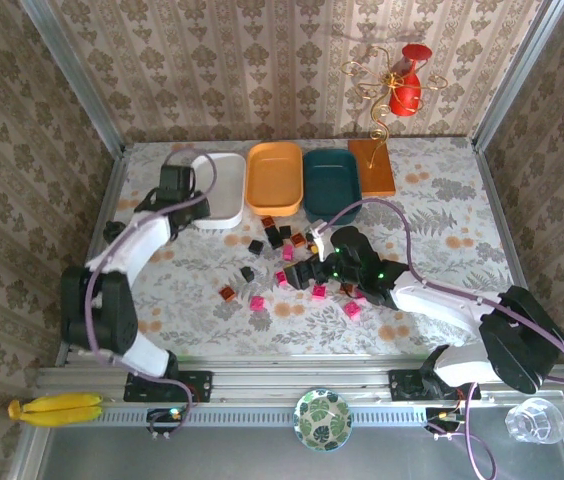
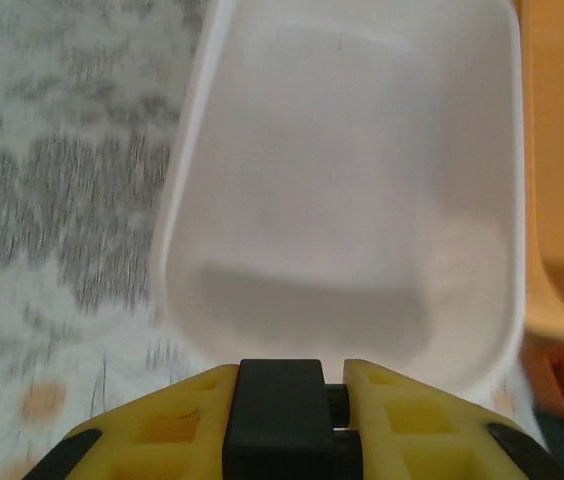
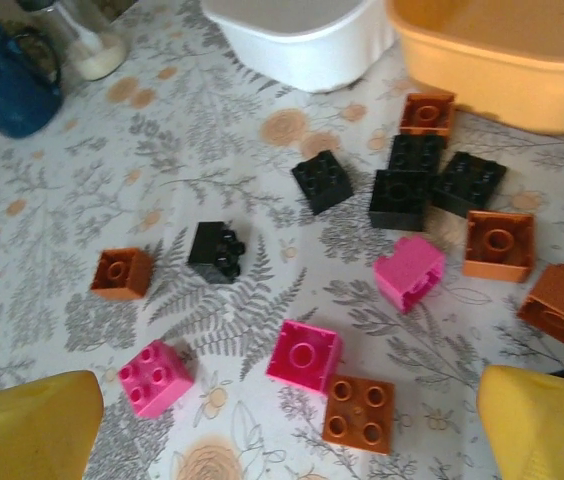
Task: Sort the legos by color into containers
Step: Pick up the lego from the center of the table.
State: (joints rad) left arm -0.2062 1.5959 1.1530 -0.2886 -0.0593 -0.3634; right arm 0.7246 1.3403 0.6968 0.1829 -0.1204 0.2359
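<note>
My left gripper (image 2: 280,405) is shut on a black lego (image 2: 278,400), held just short of the near rim of the white container (image 2: 352,180), which looks empty. From above, the left gripper (image 1: 184,195) is at that white container's (image 1: 227,190) left side. The orange-yellow container (image 1: 275,177) and the dark teal container (image 1: 332,182) stand to its right. My right gripper (image 3: 292,410) is open above the scattered legos, with a pink lego (image 3: 304,355) and an orange-brown one (image 3: 360,413) between its yellow fingers (image 3: 27,425). More black (image 3: 217,250), pink (image 3: 155,377) and orange-brown (image 3: 122,272) legos lie around.
A flat orange-brown board (image 1: 372,165) with a gold wire stand and a red vase (image 1: 405,85) sits at the back right. A dark blue mug (image 3: 7,65) and a glass jar (image 3: 77,35) stand at the table's side. Wallpapered walls close in the table.
</note>
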